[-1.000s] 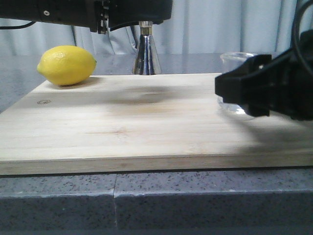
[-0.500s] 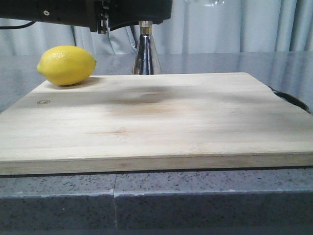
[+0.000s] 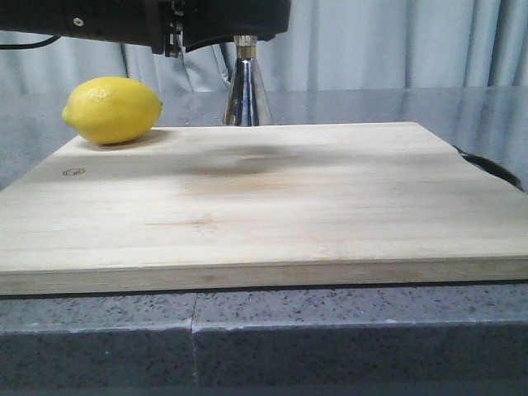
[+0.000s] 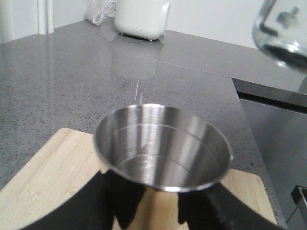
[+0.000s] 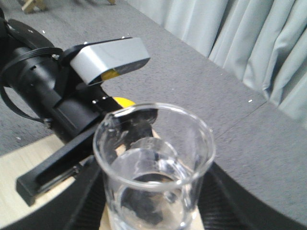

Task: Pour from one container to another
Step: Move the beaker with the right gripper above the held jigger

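Left wrist view, left tool (image 4: 148, 211) gripping jigger (image 4: 162, 146), beaker (image 5: 153, 167) clamped in right tool (image 5: 148, 220), raised nearby.

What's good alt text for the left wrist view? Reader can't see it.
Close-up down into the open mouth of a steel jigger held between the left gripper's black fingers, above a wooden cutting board on a grey speckled counter. A clear glass beaker shows at the frame edge, in the air.

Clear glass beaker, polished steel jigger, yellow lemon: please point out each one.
Clear glass beaker (image 5: 153, 191), right wrist view, on its front wall.
Polished steel jigger (image 4: 163, 148), left wrist view, inside its open cup.
Yellow lemon (image 3: 111, 110), front view, on its middle.
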`<act>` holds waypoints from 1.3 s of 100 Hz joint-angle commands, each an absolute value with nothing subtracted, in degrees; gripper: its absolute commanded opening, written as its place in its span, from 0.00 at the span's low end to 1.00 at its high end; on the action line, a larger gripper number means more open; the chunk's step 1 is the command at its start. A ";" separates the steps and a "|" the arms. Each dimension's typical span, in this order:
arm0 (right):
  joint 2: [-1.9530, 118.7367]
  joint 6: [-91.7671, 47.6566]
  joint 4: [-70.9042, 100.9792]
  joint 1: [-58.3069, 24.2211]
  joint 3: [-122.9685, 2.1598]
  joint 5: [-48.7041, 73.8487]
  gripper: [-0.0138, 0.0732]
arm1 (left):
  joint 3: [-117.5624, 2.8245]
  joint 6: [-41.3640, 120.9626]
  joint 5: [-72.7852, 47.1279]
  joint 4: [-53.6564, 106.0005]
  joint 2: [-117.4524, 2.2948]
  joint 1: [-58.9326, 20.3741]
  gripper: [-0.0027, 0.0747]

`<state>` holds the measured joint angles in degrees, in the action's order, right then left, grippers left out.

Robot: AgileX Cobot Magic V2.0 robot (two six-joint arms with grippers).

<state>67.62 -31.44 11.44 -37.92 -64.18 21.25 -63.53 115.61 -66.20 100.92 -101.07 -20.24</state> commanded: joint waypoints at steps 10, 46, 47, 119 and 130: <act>69.67 -32.08 1.52 -37.56 -72.41 24.70 0.47 | -65.22 115.18 -71.70 106.02 -98.35 -20.64 0.37; 75.85 -32.08 -12.48 -37.56 -80.47 32.06 0.47 | -65.22 115.18 -71.70 106.02 -98.35 -20.64 0.37; 75.93 -32.08 -12.47 -37.56 -80.58 32.09 0.47 | -65.22 115.18 -71.70 106.02 -98.35 -20.64 0.37; 78.22 -43.97 -17.30 -40.82 -81.64 35.41 0.47 | -65.22 115.18 -71.70 106.02 -98.35 -20.64 0.37; 78.22 -43.97 -19.95 -41.60 -81.64 35.41 0.47 | -65.22 115.18 -71.70 106.02 -98.35 -20.64 0.37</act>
<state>79.98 -43.43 -16.50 -41.15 -79.52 39.07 -63.53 115.61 -66.20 100.92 -101.07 -20.24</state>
